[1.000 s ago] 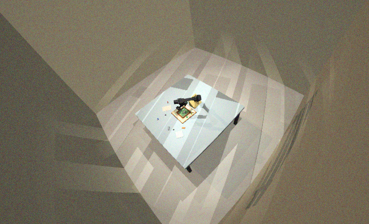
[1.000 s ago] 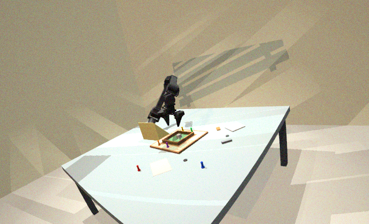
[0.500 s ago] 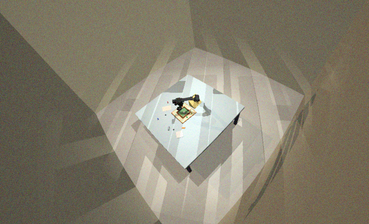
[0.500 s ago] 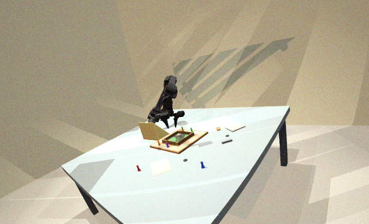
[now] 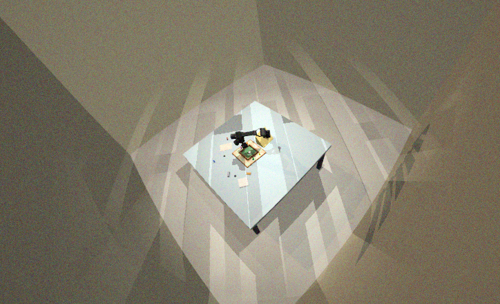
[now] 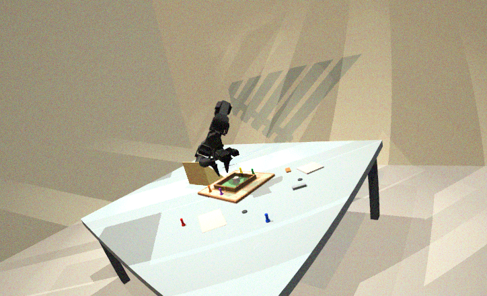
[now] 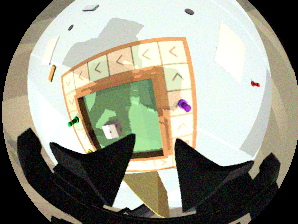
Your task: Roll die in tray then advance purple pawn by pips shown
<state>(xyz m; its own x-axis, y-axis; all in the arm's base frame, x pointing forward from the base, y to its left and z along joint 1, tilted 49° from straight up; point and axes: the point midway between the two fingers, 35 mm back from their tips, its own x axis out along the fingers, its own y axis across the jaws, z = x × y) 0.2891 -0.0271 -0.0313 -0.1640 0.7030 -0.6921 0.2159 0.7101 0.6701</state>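
The white die lies on the green floor of the brown-walled tray, near one corner in the wrist view. Its top pips are too blurred to read. The purple pawn stands on a square of the board's arrow track, outside the tray wall. My gripper is partly open, with nothing between its fingers. It hangs above the board near the tray, touching neither die nor purple pawn as far as I can see.
The orange pawn stands near the purple one. Yellow and green pawns stand across the tray. A tan slanted block is beside the board. Red and blue pawns and a pale card lie off-board.
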